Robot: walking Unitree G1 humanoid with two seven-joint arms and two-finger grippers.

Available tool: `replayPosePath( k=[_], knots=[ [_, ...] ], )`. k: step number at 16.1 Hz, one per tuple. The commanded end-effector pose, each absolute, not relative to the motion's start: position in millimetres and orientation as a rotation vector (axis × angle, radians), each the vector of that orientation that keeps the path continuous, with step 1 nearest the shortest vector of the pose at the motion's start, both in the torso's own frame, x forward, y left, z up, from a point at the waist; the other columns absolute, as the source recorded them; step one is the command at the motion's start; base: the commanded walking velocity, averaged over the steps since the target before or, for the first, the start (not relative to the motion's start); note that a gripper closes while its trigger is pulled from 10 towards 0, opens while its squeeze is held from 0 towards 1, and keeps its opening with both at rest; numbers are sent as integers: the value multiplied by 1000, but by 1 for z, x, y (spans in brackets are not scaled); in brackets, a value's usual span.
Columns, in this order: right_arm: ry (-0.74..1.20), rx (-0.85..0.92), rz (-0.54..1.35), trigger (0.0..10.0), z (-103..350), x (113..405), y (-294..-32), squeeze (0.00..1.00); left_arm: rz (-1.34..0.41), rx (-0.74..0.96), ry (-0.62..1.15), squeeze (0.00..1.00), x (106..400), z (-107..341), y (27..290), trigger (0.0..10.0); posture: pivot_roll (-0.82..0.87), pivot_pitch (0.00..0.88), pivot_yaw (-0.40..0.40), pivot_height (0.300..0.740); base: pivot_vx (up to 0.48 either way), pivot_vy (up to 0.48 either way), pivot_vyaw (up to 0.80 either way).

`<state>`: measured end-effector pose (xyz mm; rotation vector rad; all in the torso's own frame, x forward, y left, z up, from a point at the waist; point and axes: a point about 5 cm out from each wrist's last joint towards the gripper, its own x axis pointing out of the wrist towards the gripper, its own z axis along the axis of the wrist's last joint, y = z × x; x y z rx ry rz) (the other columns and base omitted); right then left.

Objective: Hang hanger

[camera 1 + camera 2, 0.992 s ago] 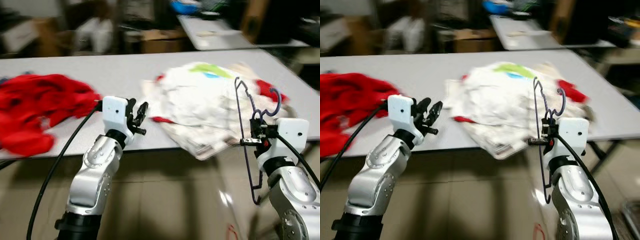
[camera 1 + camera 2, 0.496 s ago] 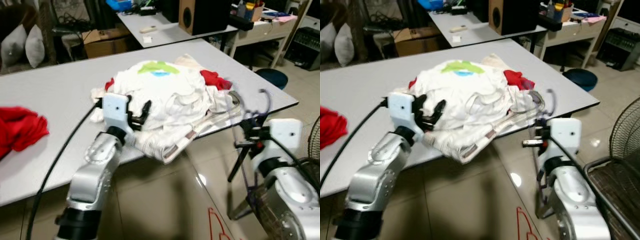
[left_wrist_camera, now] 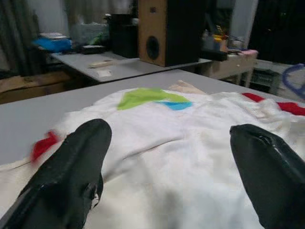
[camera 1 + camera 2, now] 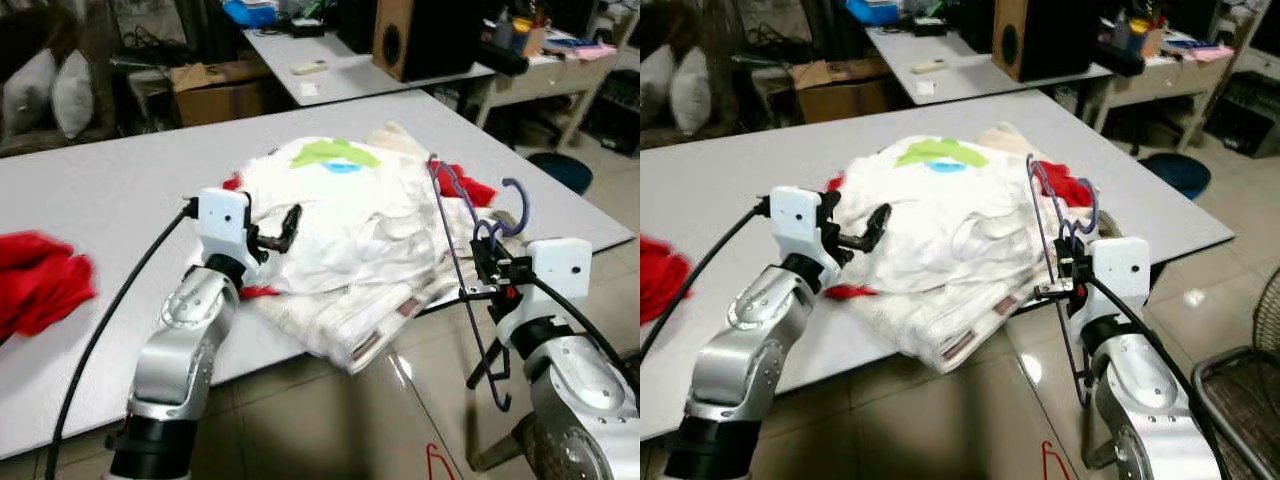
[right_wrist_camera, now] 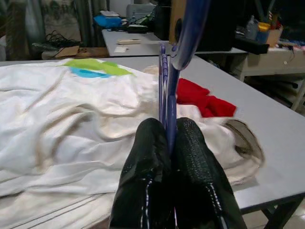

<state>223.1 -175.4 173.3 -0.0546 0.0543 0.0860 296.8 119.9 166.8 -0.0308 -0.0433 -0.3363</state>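
A thin purple wire hanger point(image 4: 455, 215) stands nearly upright at the table's front right edge, its hook point(image 4: 517, 192) at the top. My right gripper point(image 4: 484, 268) is shut on its wire, and the right wrist view shows both black fingers point(image 5: 152, 162) pinching the purple wire point(image 5: 167, 102). My left gripper point(image 4: 276, 230) is open over the near edge of a pile of white clothes point(image 4: 345, 215) on the grey table point(image 4: 120, 200), with nothing between its fingers point(image 3: 76, 157).
A red garment point(image 4: 40, 280) lies at the table's left. Red cloth point(image 4: 470, 188) pokes out of the pile's right side. Behind stand a second table with a speaker point(image 4: 420, 35), a cardboard box point(image 4: 225, 85) and cushions point(image 4: 50, 90). A wire fan guard point(image 4: 1240, 400) sits at the lower right.
The whole view has swung right along the table, so the camera moved. The right gripper has kept hold of the hanger and the left has stayed open.
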Motion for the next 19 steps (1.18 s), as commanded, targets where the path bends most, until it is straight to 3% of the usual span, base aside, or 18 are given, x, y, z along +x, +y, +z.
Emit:
replayPosePath(
  k=[1,4,8,9,10,11,19],
  knots=[
    [54,-41,61,10000,175,221,-181,0,-384,-29,-32,1000,293,165,111,10000,-38,44,44,740,341,0,-788],
    [62,-39,53,10000,173,217,-183,0,-473,4,-17,1000,285,160,103,10000,-44,48,41,740,336,0,-785],
    [42,-49,93,10000,178,211,-188,0,-622,110,-17,1000,276,154,92,10000,-60,50,52,740,70,0,0],
    [40,-54,137,10000,180,208,-189,0,-651,142,-3,573,274,152,92,10000,-64,48,56,740,0,0,0],
    [42,-59,166,10000,181,205,-189,0,-677,145,7,451,272,151,92,10000,-65,48,56,740,0,0,0],
    [55,-75,192,10000,182,203,-191,0,-708,179,14,0,270,151,93,10000,-67,48,60,740,0,0,0],
    [103,-120,259,10000,178,194,-196,0,-742,318,88,0,268,141,100,10000,-64,57,74,740,0,0,0]
  ],
)
